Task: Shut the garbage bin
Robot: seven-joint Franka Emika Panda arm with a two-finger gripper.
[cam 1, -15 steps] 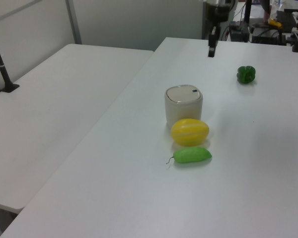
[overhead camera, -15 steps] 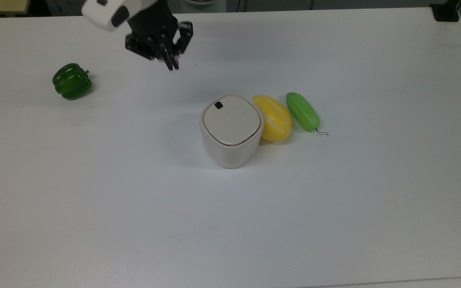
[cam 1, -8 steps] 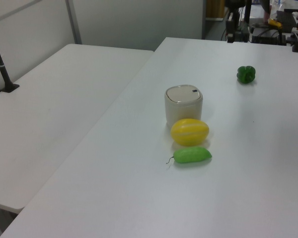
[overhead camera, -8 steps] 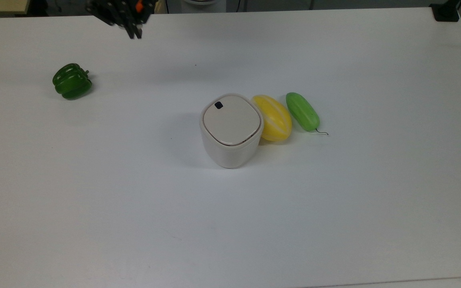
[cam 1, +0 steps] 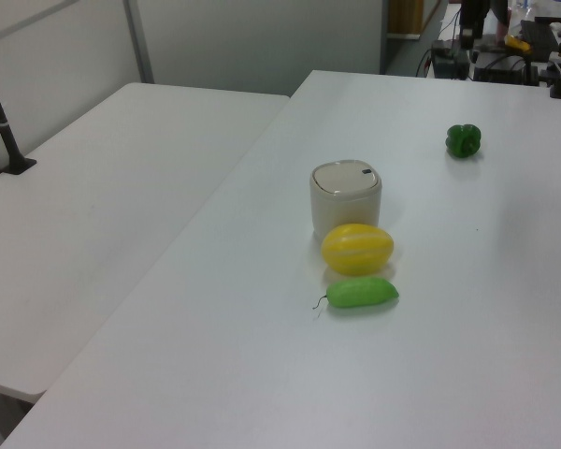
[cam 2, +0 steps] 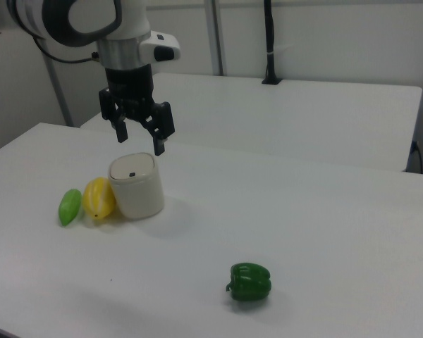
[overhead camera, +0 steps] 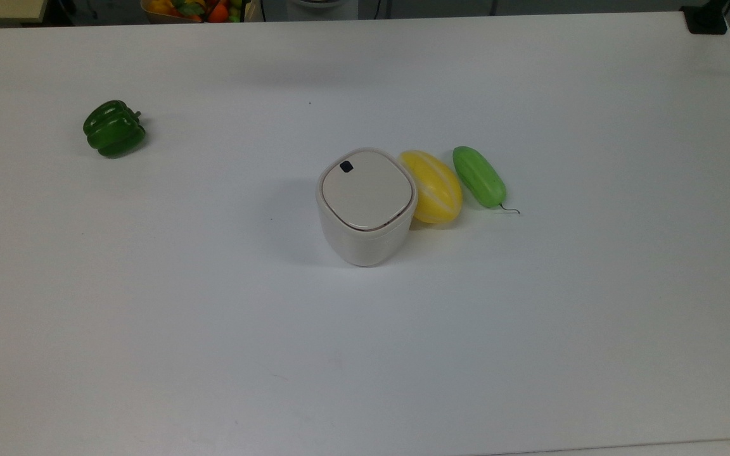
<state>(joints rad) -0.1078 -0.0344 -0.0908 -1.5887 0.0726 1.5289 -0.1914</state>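
Your landmark is the bin (overhead camera: 367,206), lid down flat, mid-table (overhead camera: 149,316). In the top view, left to right: the pepper (overhead camera: 114,128) lies well apart to the bin's left; the melon (overhead camera: 432,186) touches its right side; the cucumber (overhead camera: 479,176) lies just beyond. In the right view your gripper (cam 2: 142,138) hangs above the bin, apparently clear of the lid, fingers apart and empty.
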